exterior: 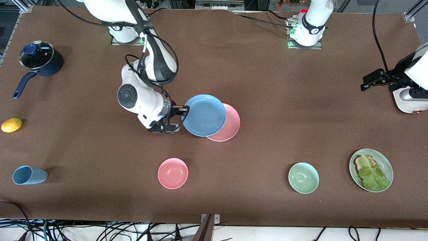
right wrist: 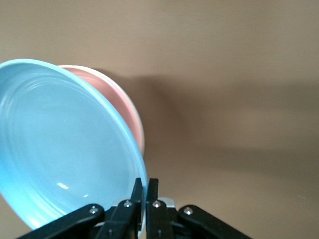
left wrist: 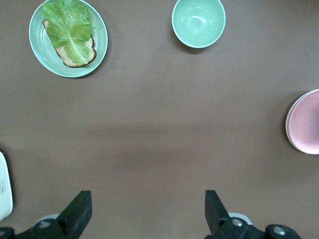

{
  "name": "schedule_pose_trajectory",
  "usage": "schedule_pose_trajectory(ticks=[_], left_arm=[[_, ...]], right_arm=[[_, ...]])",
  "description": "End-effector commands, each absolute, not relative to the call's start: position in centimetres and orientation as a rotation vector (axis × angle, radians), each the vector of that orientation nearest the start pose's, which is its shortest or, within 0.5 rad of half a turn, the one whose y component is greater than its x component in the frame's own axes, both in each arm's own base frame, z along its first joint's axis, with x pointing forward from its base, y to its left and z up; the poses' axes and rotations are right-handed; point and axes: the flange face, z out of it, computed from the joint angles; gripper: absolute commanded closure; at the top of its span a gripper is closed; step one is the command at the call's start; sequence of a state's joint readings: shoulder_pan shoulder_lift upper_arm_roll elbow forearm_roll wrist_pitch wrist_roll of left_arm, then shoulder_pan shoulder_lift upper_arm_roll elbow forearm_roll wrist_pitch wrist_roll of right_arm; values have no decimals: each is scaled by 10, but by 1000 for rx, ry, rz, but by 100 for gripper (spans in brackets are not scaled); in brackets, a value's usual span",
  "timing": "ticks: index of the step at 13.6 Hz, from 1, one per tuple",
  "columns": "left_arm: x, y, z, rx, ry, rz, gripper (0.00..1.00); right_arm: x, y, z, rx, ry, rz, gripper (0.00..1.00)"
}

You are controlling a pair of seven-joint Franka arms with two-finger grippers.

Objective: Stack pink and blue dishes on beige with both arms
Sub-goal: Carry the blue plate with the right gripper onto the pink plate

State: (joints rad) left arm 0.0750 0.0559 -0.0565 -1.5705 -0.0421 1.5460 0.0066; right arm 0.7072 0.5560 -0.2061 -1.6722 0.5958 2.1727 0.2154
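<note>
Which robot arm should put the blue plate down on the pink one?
The right arm. Its gripper is already shut on the blue plate's rim, holding it over the pink plate. The left gripper waits open near the table's end, holding nothing.

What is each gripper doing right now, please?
Left gripper: open, empty, over bare table.
Right gripper: shut on the blue plate rim, over the pink plate.

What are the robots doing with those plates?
The right arm's end effector is shut on the rim of the blue plate and holds it over the pink plate, which lies on the brown table. A pale rim under the pink plate may be the beige one. The left arm's end effector waits open, over the table's end near the toast plate.
</note>
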Motion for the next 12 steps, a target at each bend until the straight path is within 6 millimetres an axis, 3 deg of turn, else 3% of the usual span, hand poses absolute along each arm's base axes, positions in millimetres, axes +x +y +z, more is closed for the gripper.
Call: schedule_pose_trajectory(ticks=[1,6,9,12], left_arm=[[568,7,594,-3206,9,127,0],[569,7,593,-3206,9,130,0],[570,7,591,-3206,11,137,0],[570,8,591,-3207,9,137,0]], right_arm=[[575,386,273,-2754,90,190,100],[570,415,232,-2776,56,177,100],[573,418,219,-2784,49,180,100],[572,417,220,-2786,24,190,100]])
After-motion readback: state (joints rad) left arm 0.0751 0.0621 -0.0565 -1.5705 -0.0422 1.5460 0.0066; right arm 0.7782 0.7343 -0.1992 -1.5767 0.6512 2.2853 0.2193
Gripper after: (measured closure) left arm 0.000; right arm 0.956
